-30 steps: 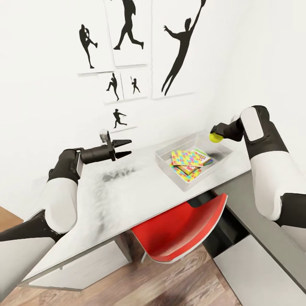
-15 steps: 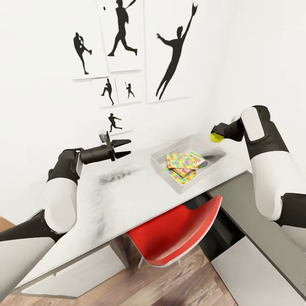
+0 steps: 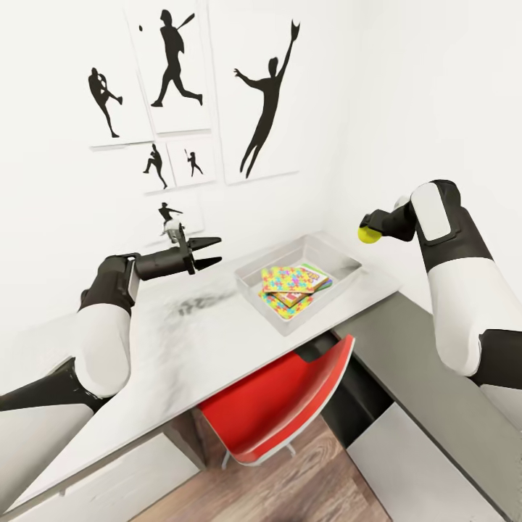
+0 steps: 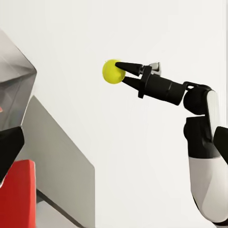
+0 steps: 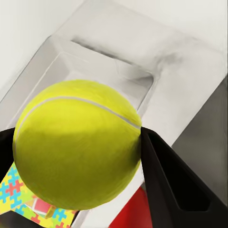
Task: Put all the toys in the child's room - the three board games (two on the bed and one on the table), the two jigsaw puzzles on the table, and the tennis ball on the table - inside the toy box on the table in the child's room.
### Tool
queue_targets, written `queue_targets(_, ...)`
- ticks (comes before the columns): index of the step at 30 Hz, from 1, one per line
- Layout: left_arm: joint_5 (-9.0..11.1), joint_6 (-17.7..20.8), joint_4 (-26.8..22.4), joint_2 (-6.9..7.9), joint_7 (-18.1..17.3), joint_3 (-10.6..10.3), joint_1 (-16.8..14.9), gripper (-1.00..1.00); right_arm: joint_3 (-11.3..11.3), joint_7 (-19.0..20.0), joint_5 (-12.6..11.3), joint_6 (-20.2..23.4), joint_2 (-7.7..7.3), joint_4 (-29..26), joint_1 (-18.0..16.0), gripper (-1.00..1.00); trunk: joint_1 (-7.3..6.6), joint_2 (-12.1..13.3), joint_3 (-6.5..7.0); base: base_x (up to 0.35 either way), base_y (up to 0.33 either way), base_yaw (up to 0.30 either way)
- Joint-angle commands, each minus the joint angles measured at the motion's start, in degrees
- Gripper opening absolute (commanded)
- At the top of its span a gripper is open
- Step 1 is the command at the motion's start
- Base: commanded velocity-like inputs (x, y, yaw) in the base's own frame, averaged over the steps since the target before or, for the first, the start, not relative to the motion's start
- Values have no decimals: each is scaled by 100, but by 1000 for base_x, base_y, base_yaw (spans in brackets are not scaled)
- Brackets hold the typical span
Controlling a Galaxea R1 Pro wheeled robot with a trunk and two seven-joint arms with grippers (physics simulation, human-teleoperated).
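Red chair [image 3: 279,402] tucked under the desk; black silhouette posters [image 3: 264,94] on the wall

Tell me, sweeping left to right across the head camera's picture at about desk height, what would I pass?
Left gripper, open over the table → toy box holding the jigsaw puzzles → tennis ball, pinched in the right gripper.

No readable text, labels or numbers anywhere.

Yellow-green tennis ball [image 3: 369,235] held aloft, jigsaw puzzles [image 3: 288,280] inside grey toy box [image 3: 250,271]
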Motion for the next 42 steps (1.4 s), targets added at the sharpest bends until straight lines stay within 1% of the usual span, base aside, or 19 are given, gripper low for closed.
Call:
queue_targets(1,-61,60,-5,-7,-43,50,-9,100,-1,-81,-74,11,-1,-7,-6,-100,4,-11,-2,1,-3,-130)
queue_targets(21,-61,60,-5,2,-51,85,-9,100,5,-81,-74,11,0,-24,-6,-100,4,-11,178,0,0,-81)
queue_targets(30,-61,60,-5,11,-60,90,-6,100,0,-81,-74,11,-1,-43,-6,-100,4,-11,261,0,0,-12)
queue_targets(42,-61,60,-5,16,-76,162,-5,100,0,-81,-74,11,7,-48,-6,-100,4,-11,376,0,0,0)
